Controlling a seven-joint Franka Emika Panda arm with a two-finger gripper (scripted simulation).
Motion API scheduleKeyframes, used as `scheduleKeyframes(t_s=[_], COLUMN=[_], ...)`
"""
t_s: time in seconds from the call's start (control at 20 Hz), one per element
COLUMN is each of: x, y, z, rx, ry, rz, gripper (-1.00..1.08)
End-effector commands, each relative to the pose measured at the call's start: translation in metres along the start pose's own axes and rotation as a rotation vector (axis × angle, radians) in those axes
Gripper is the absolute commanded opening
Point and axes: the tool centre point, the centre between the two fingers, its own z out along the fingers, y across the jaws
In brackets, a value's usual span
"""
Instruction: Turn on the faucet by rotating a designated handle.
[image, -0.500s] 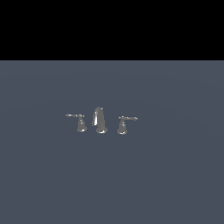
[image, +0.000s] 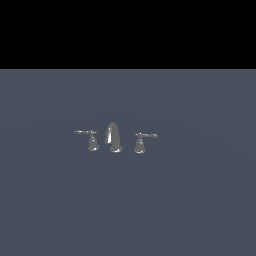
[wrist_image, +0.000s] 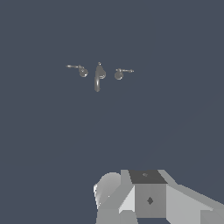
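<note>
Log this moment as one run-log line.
phase: approach | handle: untouched, lever toward exterior view's left | spout: between handles | end effector: fingers unseen, far from faucet

Simulated test scene, not a real room: flat slate-grey floor (image: 200, 210) fills lower 2/3 of exterior view, pure black band across top, no walls or furniture. Only fixture is a small chrome faucet (image: 114, 138) w/ 2 lever handles, center frame. Blocky grey robot parts (wrist_image: 148, 199) at wrist view bottom edge.
</note>
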Motion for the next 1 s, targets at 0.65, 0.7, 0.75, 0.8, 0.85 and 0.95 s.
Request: scheduleKeyframes(t_s=[0.65,0.7,0.75,0.8,0.85,0.95], x=[0.023,0.027,0.031,0.036,0.041,0.053], y=[-0.009,-0.011,-0.013,-0.015,-0.017,-0.023], z=[0.009,0.011,0.013,0.015,0.018,0.024], rx=[0.044,0.052,0.060,0.069,0.078,0.097], ry=[-0.012,-0.015,-0.018,-0.022,-0.026,-0.036], rz=[0.058,0.069,0.081,0.095,0.109,0.143], gripper=[-1.00,-1.00,-1.00,-1.00,-1.00,-1.00])
